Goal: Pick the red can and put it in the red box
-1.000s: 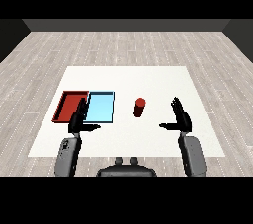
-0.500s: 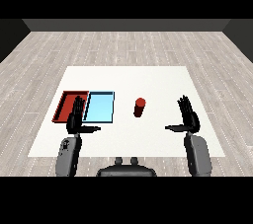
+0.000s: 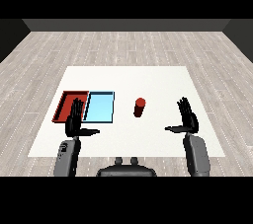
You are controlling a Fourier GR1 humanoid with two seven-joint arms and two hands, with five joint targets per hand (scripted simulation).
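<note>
One red can (image 3: pixel 140 107) left of right hand (image 3: pixel 187 118)

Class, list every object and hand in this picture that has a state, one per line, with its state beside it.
red can: upright on the table, not held
red tray: nothing visible in it
light blue tray: nothing in it
left hand: open, holding nothing
right hand: open, apart from the can

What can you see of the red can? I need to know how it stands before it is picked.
The red can is a small, plain dark red cylinder with a lighter red top. It stands upright on the white table, just right of the blue tray and apart from it. Nothing touches it: the right hand is off to its right, the left hand over the near part of the red tray.
</note>
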